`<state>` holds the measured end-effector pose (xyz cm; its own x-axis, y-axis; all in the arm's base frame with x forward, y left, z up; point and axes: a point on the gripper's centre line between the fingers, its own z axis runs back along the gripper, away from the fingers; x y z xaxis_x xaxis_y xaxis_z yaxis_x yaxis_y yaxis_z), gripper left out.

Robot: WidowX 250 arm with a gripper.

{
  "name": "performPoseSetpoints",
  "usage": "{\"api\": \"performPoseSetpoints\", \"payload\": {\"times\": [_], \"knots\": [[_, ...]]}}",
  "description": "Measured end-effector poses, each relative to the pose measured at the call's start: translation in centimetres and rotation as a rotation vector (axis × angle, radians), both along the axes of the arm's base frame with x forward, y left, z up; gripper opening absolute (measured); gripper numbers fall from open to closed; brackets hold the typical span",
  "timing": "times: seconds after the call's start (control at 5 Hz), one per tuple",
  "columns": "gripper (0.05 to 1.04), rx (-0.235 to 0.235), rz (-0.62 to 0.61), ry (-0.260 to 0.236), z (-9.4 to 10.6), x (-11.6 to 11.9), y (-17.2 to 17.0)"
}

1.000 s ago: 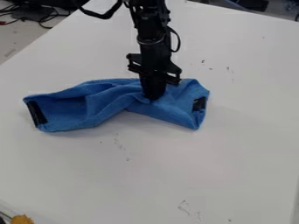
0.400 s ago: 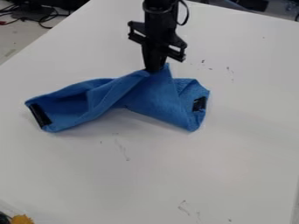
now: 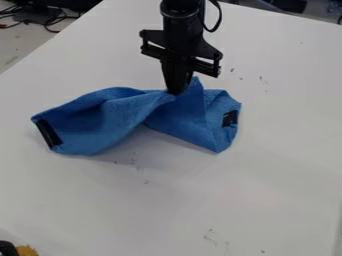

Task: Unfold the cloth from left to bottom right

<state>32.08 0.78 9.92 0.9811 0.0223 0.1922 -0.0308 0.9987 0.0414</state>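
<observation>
Nearest, lower left corner of frame: fuzzy yellow-orange object [image 3: 27, 251], cut by the bottom edge, with a rounded black object [image 3: 8, 248] just beside it. Both too cropped to identify. Smooth white counter [image 3: 234, 190] spreads from here to near the top. Dark scuffs [image 3: 210, 236] low, right of centre; fainter ones below the cloth.

Mid-frame, left of centre: blue fabric cloth [image 3: 110, 122], lying crosswise, twisted and creased, waist narrow around the middle. Left part broad and puffed up, with a black strip [image 3: 48, 134] along its left end. Right part folded into a downward-pointing corner, a black patch [image 3: 230, 118] near its right edge. Soft shadow on the counter under the left part.

Black two-finger hand [image 3: 176, 91] above the cloth's middle, pointing down, drawn narrow, its tips pinching fabric at the upper edge of the waist. Cloth extends to both sides of the tips; a raised peak of it stands just right of them. Folds run from the pinch down toward lower left.

Beyond: black arm [image 3: 182, 17] coming in from the top edge, a black cable [image 3: 218, 17] looped at its right. Small dark specks [image 3: 260, 78] on the counter, right of the hand.

Farthest, upper left: tangled black cables [image 3: 50, 22], one red cable [image 3: 8, 26], pale floor [image 3: 17, 42]. Dark shapes at upper right, indistinct.
</observation>
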Motion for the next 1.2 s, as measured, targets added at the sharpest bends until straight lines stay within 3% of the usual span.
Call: {"api": "performPoseSetpoints", "payload": {"times": [0.2,0.6,1.0,1.2], "knots": [[0.058,-0.059,0.075,-0.002,-0.5,-3.1,-1.4],[0.058,-0.118,0.162,-0.018,-2.3,-6.7,-3.4],[0.071,-0.131,0.185,-0.037,-4.2,-8.0,-4.4],[0.214,-0.125,0.177,-0.053,-4.8,-8.9,-4.9]]}}
